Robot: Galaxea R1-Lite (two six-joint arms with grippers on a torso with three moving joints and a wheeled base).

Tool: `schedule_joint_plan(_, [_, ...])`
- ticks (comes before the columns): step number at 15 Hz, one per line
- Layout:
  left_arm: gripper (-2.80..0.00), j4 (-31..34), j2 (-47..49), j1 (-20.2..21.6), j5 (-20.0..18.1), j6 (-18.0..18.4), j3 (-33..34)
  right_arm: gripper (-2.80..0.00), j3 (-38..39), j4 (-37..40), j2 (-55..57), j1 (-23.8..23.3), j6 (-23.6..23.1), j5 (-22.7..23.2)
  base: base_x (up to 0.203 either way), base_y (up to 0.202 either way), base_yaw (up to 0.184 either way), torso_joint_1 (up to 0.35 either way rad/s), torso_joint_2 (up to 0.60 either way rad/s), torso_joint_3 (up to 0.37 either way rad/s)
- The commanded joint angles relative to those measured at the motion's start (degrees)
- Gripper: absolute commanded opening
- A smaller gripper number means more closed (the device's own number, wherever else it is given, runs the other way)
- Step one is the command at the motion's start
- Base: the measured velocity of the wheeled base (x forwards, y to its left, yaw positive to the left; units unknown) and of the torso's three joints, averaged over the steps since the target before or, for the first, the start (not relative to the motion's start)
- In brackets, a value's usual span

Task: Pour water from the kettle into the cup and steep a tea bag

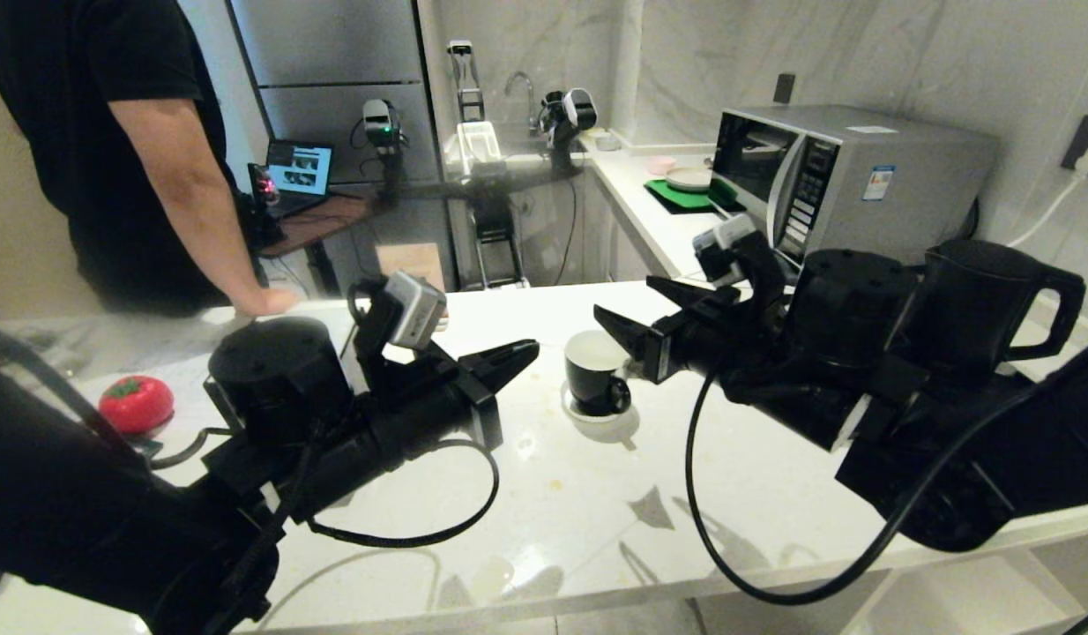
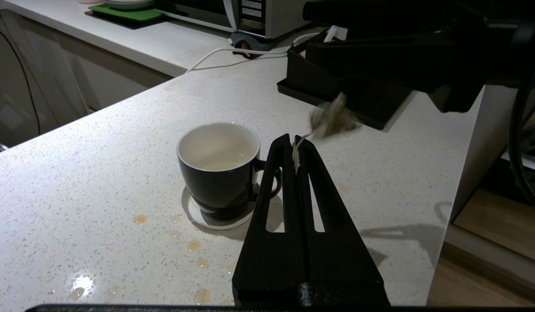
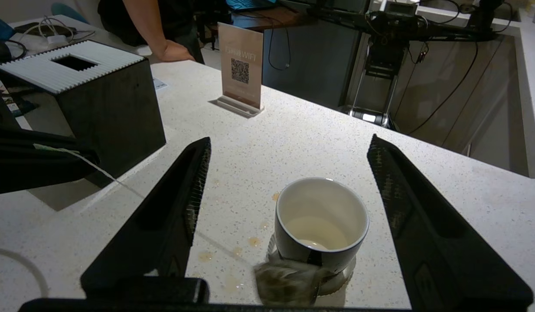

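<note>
The black cup (image 1: 594, 379) with a white inside stands on a white coaster, a little pale liquid in its bottom (image 3: 321, 216). My left gripper (image 2: 293, 139) is shut on the tea bag's string beside the cup's handle. The tea bag (image 2: 332, 119) dangles blurred from that string, outside the cup on its right-arm side (image 3: 287, 281). My right gripper (image 3: 289, 143) hovers above the cup, open, with nothing between its fingers; the bag hangs just under it. In the head view the left gripper (image 1: 528, 350) and right gripper (image 1: 632, 310) flank the cup. The black kettle (image 1: 985, 295) stands at the far right.
A black cube box with a white top (image 3: 89, 99) and a QR sign (image 3: 241, 69) stand on the counter's far side, where a person's hand (image 3: 174, 52) rests. A microwave (image 1: 826, 185) stands by the kettle. A red tomato-like object (image 1: 136, 403) lies left. Brownish drops (image 2: 194, 245) spot the counter.
</note>
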Motion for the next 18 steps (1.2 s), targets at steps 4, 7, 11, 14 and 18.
schedule_joint_plan(4, [-2.8, -0.44, -0.19, -0.01, -0.1, -0.05, 0.08, 0.0, 0.51, 0.07, -3.77, -1.15, -0.09, -0.41, 0.0, 0.0, 0.0, 0.0, 0.0, 0.0])
schedule_joint_plan(7, [-2.8, -0.52, -0.46, -0.01, -0.02, -0.05, 0.12, 0.0, 0.57, 0.31, -5.25, -3.73, -0.91, -0.49, 0.0, 0.0, 0.0, 0.0, 0.0, 0.0])
schedule_joint_plan(11, [-2.8, -0.52, -0.66, 0.07, 0.07, -0.05, 0.17, 0.0, 0.79, 0.27, -6.87, -9.1, -3.46, -5.86, 0.0, 0.0, 0.0, 0.0, 0.0, 0.0])
schedule_joint_plan(14, [-2.8, -0.56, -1.2, 0.03, 0.07, -0.13, 0.82, 0.0, 1.44, 1.73, -8.87, -12.1, -4.58, -10.84, 0.0, 0.0, 0.0, 0.0, 0.0, 0.0])
schedule_joint_plan(18, [-2.8, -0.6, -2.14, 0.17, 0.07, -0.14, 2.13, 0.0, 4.05, 2.34, -11.72, -14.21, -4.93, -16.08, 0.0, 0.0, 0.0, 0.0, 0.0, 0.0])
